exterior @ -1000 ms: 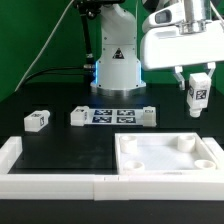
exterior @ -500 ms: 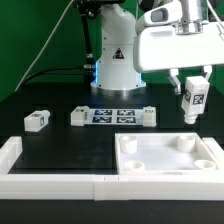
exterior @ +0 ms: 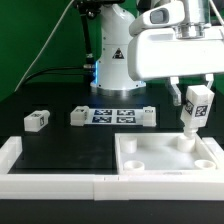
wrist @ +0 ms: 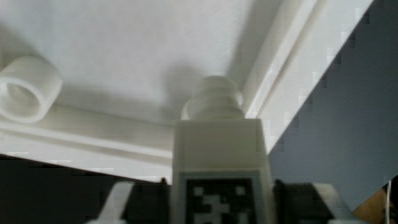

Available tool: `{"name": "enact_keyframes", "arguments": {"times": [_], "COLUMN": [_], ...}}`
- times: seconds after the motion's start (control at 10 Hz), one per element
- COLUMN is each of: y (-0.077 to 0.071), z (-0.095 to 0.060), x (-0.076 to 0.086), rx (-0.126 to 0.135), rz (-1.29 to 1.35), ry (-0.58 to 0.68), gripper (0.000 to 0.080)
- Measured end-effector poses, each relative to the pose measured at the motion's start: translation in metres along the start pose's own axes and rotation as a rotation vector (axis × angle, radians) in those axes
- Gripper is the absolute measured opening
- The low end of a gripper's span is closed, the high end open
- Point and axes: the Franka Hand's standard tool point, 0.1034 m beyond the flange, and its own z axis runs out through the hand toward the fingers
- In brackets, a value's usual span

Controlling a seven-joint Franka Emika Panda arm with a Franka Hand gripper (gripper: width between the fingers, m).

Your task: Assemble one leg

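Observation:
My gripper (exterior: 192, 93) is shut on a leg (exterior: 194, 110), a small white post with a black-and-white tag on its face. I hold it upright, its narrow tip just above the far right corner socket (exterior: 188, 143) of the large white square plate (exterior: 168, 158). In the wrist view the leg (wrist: 221, 150) sits between my fingers (wrist: 128, 195), its peg pointing at the plate's corner socket. Another round socket (wrist: 29, 88) shows to one side. A second leg (exterior: 38, 121) lies on the table at the exterior view's left.
The marker board (exterior: 112, 116) lies mid-table with white blocks at both its ends. A white wall (exterior: 50, 183) runs along the front edge and turns up at the left. The robot base (exterior: 112, 60) stands behind.
My gripper has moved sideways with the leg to just over its far right corner socket.

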Motion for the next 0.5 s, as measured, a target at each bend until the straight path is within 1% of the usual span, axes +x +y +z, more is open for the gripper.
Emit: {"name": "enact_keyframes", "arguments": {"times": [0.1,0.2,0.3,0.4,0.5], "y": [0.0003,0.0021,0.0021,0.0049,0.0057], "z": [0.0005,-0.0001,0.0001,-0.0005,0.0012], "x": [-0.0008,0.0011,0.0006,0.0024,-0.0016], "rx": [0.000,-0.008,-0.009,-0.021,-0.019], "rz": [0.001,-0.001,-0.002,-0.003,0.012], "ry": [-0.002,0.029,0.033,0.074,0.063], "gripper": [0.0287,0.0287,0.0287,0.0287,0.0287]}}
